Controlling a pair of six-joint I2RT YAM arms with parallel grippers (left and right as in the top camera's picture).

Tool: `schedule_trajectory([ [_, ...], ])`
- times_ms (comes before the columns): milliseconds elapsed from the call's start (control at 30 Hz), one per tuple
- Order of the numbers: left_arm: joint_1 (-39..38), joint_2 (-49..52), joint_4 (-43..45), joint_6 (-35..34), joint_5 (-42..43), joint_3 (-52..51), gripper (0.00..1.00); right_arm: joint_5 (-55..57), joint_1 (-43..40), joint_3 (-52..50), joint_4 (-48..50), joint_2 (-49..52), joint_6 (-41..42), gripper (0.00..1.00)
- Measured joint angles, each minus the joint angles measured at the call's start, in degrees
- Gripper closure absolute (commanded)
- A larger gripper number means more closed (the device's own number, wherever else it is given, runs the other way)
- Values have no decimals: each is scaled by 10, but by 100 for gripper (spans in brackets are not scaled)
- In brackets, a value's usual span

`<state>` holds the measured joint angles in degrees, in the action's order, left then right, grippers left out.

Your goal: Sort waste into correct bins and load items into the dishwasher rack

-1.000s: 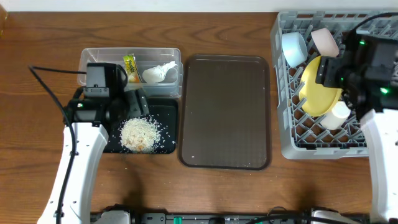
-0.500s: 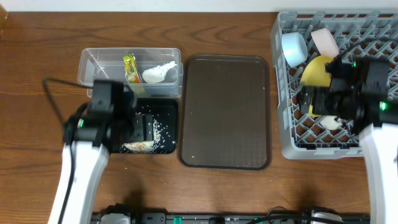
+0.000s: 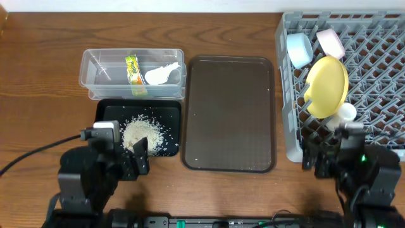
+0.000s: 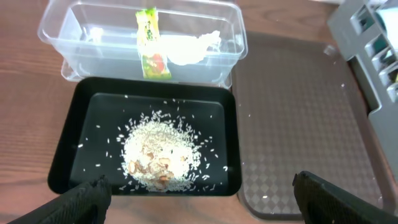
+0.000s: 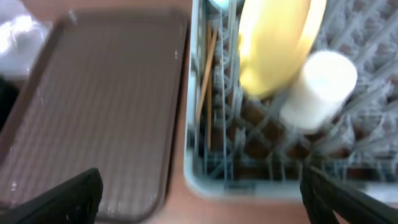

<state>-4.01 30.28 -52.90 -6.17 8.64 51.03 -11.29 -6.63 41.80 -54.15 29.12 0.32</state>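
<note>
The clear tub [image 3: 95, 71] holds the snack wrapper [image 3: 132, 67] and the crumpled white paper [image 3: 161, 73]; both also show in the left wrist view, wrapper [image 4: 149, 43] and paper [image 4: 193, 48]. The black tray [image 3: 104, 114] holds the rice pile [image 3: 140, 133]. The grey rack [image 3: 380, 38] holds the yellow plate [image 3: 327, 85] on edge, the light blue bowl [image 3: 299, 49], the pale pink bowl [image 3: 330, 42] and the white cup [image 3: 345, 114]. The chopsticks [image 5: 205, 87] lie in the rack's left part. My left gripper [image 3: 130, 158] is open and empty, just in front of the black tray. My right gripper [image 3: 326, 155] is open and empty at the rack's front left corner.
The dark brown serving tray [image 3: 228, 114] lies between the bins and the rack, with a few stray rice grains on it. Bare wooden table [image 3: 38, 95] lies left of the bins. Both arm bodies sit at the table's front edge.
Both arms have drawn back to the table's front edge. The left gripper has left the black tray, uncovering the rice. The right gripper has left the rack, uncovering the plate and cup.
</note>
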Motion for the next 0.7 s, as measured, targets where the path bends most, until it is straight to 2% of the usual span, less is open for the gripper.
schedule_trajectory([
  [233, 0, -5, 0, 0, 0, 0, 4, 3, 0, -2, -96, -15, 1, 1],
  [567, 0, -5, 0, 0, 0, 0, 4, 5, 0, -3, -92, -19, 1, 1],
  [700, 0, -4, 0, 0, 0, 0, 4, 6, 0, -14, -23, -57, 1, 1],
])
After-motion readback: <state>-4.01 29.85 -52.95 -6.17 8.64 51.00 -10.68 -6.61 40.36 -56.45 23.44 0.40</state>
